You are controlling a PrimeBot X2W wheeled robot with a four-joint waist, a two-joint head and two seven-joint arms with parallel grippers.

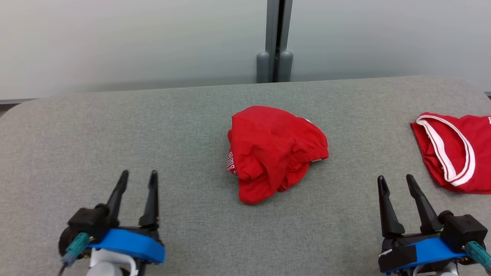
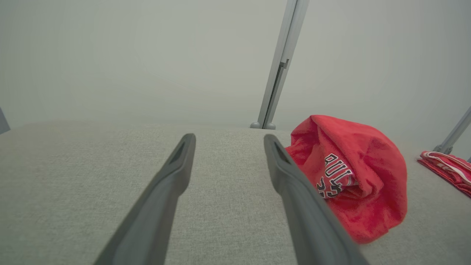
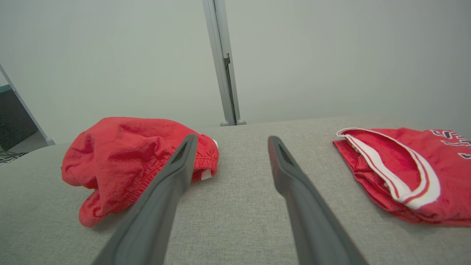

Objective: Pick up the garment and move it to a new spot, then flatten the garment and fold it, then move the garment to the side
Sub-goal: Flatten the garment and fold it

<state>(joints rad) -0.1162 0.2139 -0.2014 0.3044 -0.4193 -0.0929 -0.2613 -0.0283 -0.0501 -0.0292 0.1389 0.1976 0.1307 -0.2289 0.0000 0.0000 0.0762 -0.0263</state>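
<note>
Lying crumpled mid-worktop, red garment: lettering half buried in folds, hard to read. Second garment, red with white trim, cut off at the head view's right edge. Worktop: grey fabric, rounded corners. Pale wall panels behind, meeting at a grey post. Left end effector: fingers apart, empty, well short of the red garment. Right end effector: likewise apart, touching neither garment.

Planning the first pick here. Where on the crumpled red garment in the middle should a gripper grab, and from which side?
Probably the gathered elastic waistband jutting out on the right of the crumpled red garment: a thick, bunched edge that jaws can pinch. Bring the right gripper, which is open, in from the robot's right, since it faces that edge.
</note>
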